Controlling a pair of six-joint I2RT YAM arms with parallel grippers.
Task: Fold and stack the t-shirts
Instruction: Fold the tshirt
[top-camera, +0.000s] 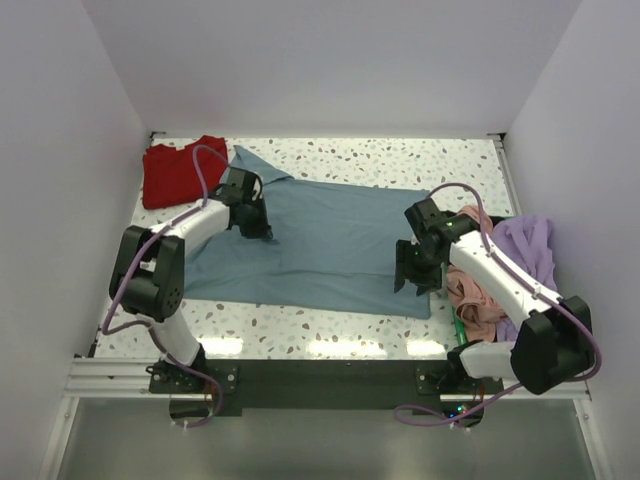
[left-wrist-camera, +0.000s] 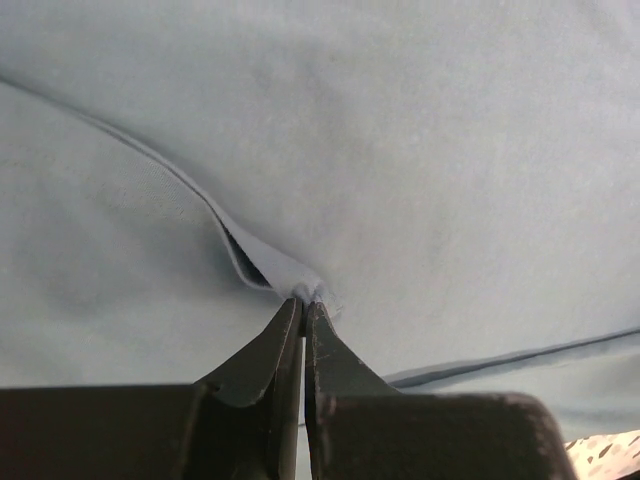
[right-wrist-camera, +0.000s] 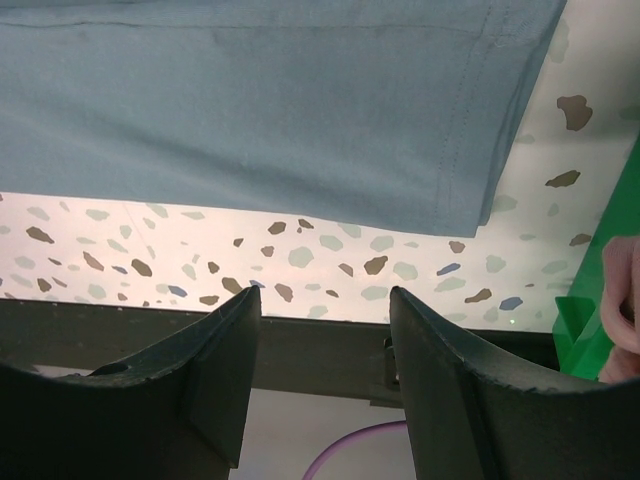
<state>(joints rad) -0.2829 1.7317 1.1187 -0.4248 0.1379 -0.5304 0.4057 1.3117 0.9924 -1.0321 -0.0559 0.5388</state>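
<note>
The slate-blue t-shirt (top-camera: 330, 245) lies spread flat across the middle of the table. My left gripper (top-camera: 250, 218) is at its upper left part, shut on a pinched fold of the blue cloth (left-wrist-camera: 300, 280); the jaws meet at the tips (left-wrist-camera: 303, 300). My right gripper (top-camera: 415, 272) hovers at the shirt's right hem, open and empty (right-wrist-camera: 325, 310), with the hem corner (right-wrist-camera: 460, 200) just ahead of it. A red t-shirt (top-camera: 178, 172) lies folded at the back left. Salmon-pink (top-camera: 475, 295) and lavender (top-camera: 527, 245) shirts are heaped at the right.
The speckled table top (top-camera: 300, 322) ends at a black front rail (top-camera: 320, 375) that holds the arm bases. White walls close in the back and both sides. A green object (right-wrist-camera: 600, 290) lies beside the pink cloth (right-wrist-camera: 625, 300) near the right arm.
</note>
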